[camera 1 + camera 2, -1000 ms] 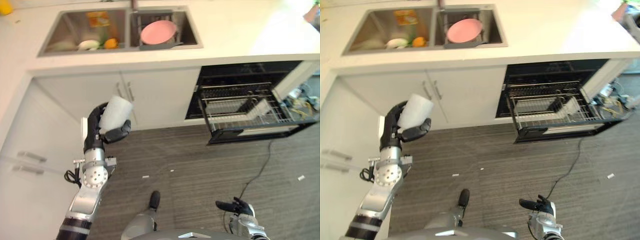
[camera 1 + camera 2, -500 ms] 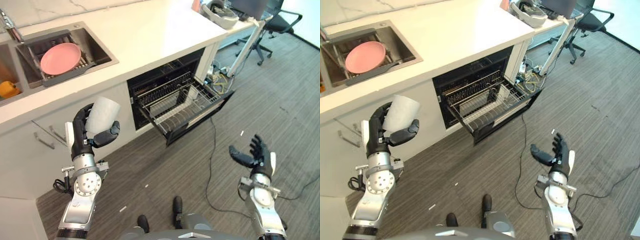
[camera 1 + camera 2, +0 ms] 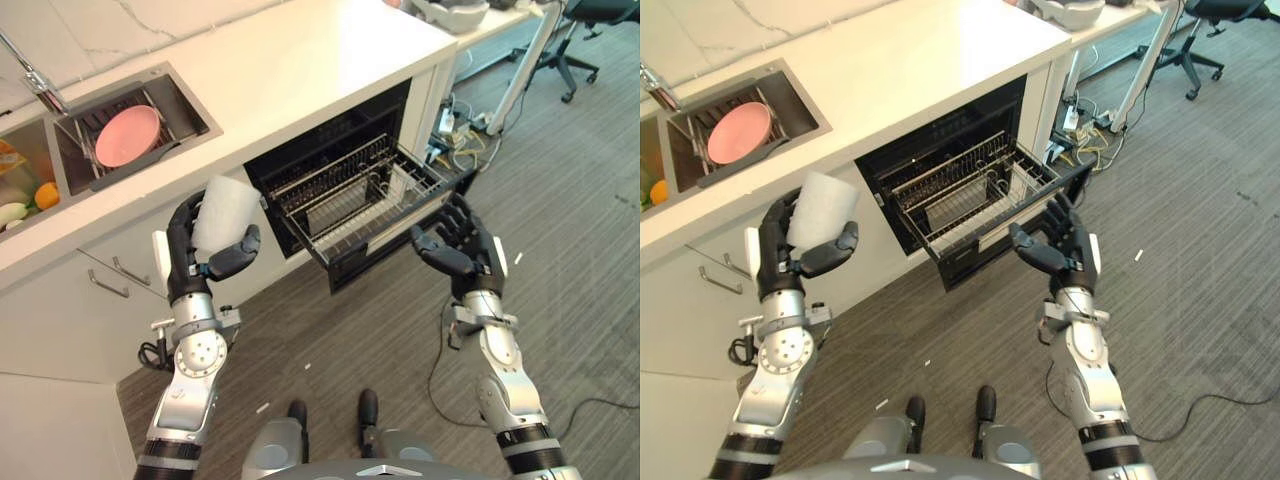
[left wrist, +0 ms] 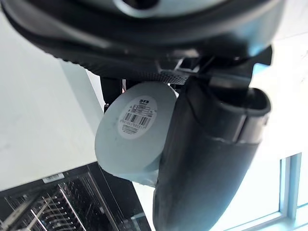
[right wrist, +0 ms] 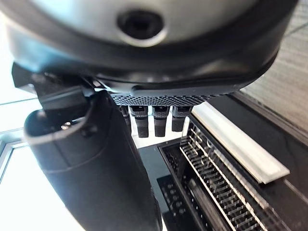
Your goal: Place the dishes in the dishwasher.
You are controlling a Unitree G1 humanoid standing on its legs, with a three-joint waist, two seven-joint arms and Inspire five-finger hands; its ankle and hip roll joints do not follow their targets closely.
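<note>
Left eye view showed the left hand (image 3: pixel 205 262) clamped around a white cup (image 3: pixel 225 213), left of the empty dishwasher rack (image 3: pixel 355 200); right hand (image 3: pixel 455 250) spread open; pink plate (image 3: pixel 127 136) waited in the sink (image 3: pixel 190 105).

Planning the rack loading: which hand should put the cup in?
Right, after the left hand passes it the cup: the left hand already grips the white cup beside the pulled-out dishwasher rack; the right hand is open, holding nothing.
</note>
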